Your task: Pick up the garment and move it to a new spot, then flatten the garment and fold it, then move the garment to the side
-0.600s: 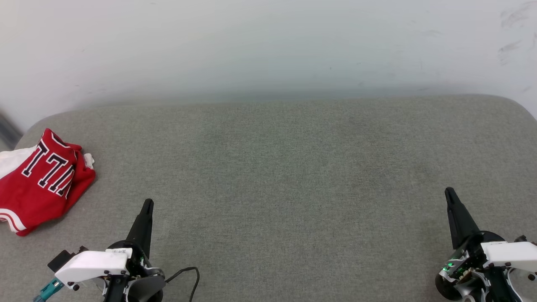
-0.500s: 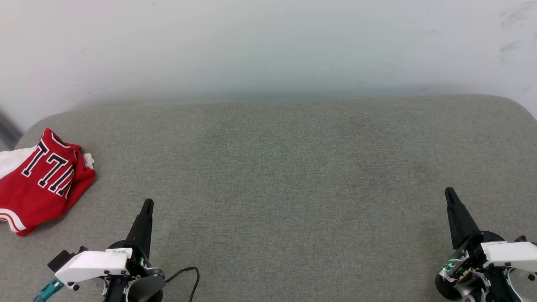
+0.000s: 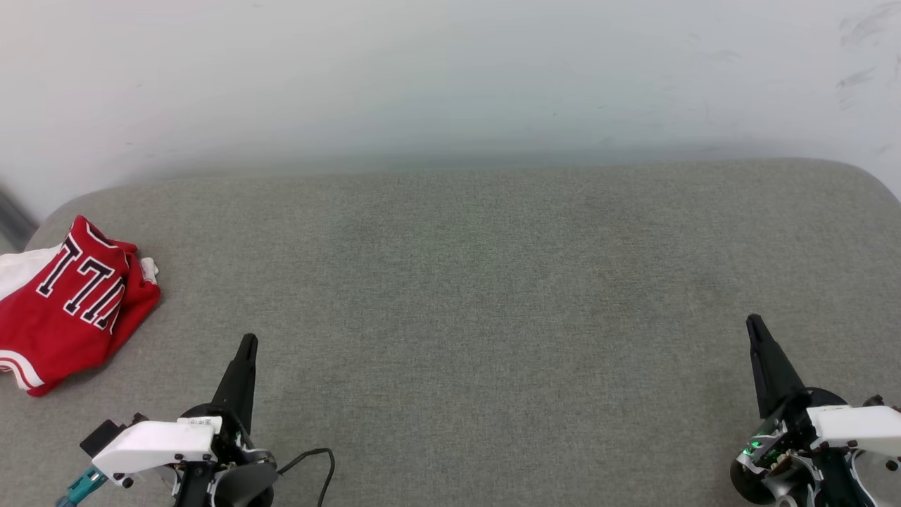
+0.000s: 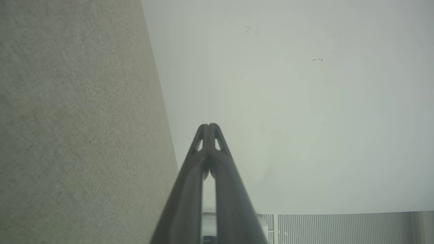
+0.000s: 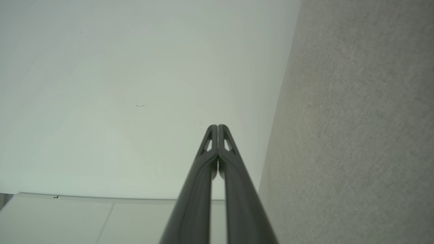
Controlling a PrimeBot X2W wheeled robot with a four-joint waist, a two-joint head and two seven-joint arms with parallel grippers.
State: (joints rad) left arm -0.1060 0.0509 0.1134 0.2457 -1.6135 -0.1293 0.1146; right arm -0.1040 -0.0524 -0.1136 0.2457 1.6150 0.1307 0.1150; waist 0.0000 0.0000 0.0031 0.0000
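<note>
The garment (image 3: 67, 303) lies in a compact red bundle at the left edge of the grey fabric worktop (image 3: 457, 296), near its far left corner. Its black lettering faces up and a white sleeve shows on its far side. The left gripper (image 3: 247, 343) sits by the near edge, near the garment but clear of it, jaws pressed together on nothing. The right gripper (image 3: 754, 324) sits toward the near right corner, well apart from the garment, jaws likewise pressed together and empty. A pale wall (image 3: 450, 84) backs the worktop.
</note>
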